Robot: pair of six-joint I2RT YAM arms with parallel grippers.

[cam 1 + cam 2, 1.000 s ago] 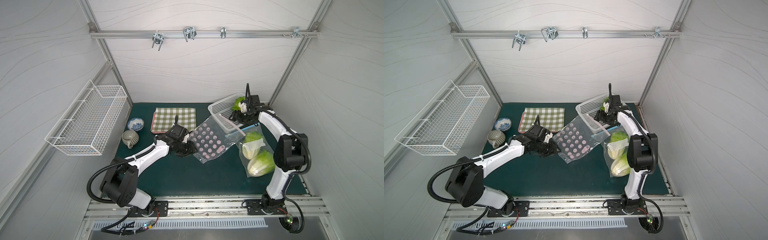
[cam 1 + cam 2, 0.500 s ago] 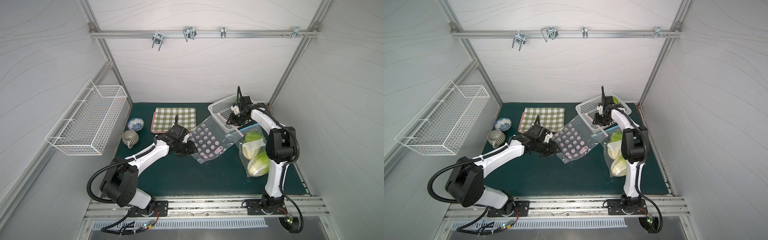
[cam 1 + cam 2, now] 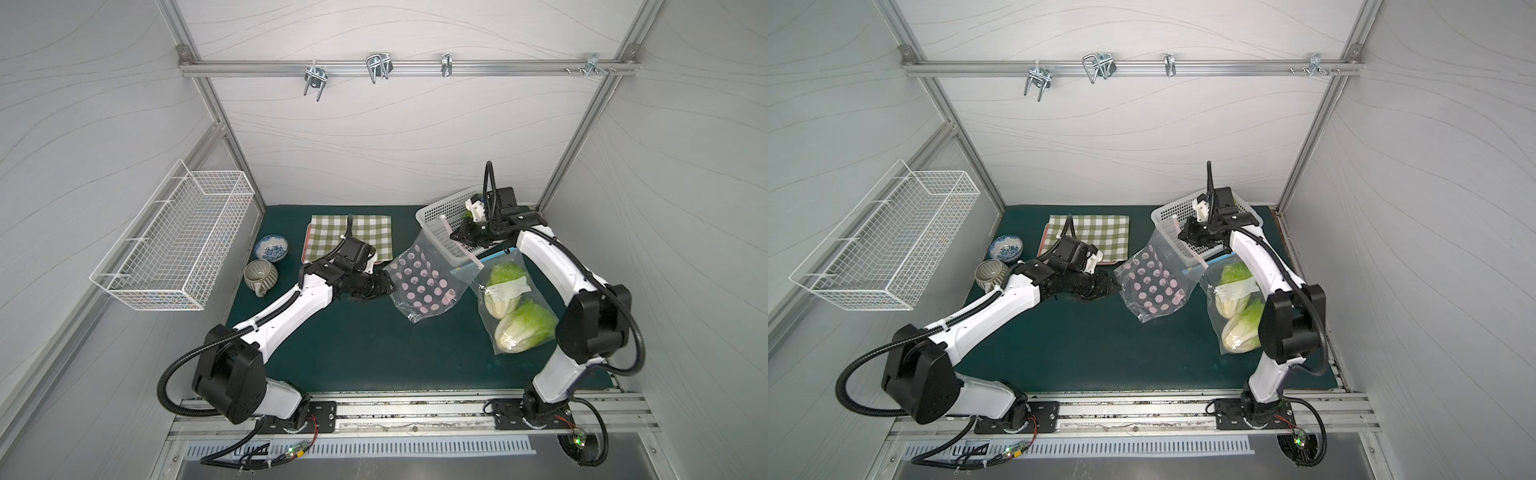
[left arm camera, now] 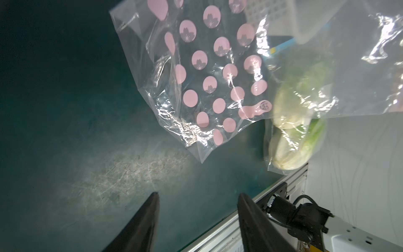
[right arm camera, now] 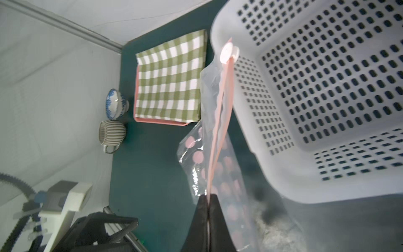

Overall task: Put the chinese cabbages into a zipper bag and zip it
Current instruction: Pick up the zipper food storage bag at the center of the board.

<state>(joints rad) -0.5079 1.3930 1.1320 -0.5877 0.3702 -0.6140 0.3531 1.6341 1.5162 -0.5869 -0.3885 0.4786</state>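
Right gripper point(image 5: 209, 207): fingers pressed tight together on the pink zipper strip point(image 5: 220, 122). In both top views it sits over the near rim of the basket.
Zipper bag: clear plastic zipper bag with pink dots point(image 3: 419, 286), hanging tilted from the held strip, low corner near the mat. It looks empty.
Strip: its two halves sit slightly apart between the fingers and the slider.
Slider: pale pink slider point(image 5: 229, 54) at the strip's far end, against the basket rim.
Left gripper point(image 4: 197, 196): fingers moderately apart with nothing between them, the dotted bag ahead of the tips. In a top view it is just beside the bag's edge point(image 3: 384, 286).
Cabbages: two pale green-and-white chinese cabbages point(image 3: 524, 328) lie inside a separate clear plastic bag point(image 3: 473, 278) on the mat, by the right arm and just beside the dotted bag.
Basket: white perforated plastic basket point(image 3: 434, 224), back right corner.
Mat: dark green mat point(image 3: 353, 345).
Others: green-and-white checked cloth point(image 3: 353, 232) on a pink tray; blue-patterned bowl point(image 3: 271, 248); ribbed grey mug point(image 3: 260, 274); white wire basket point(image 3: 174, 241) on the left wall.
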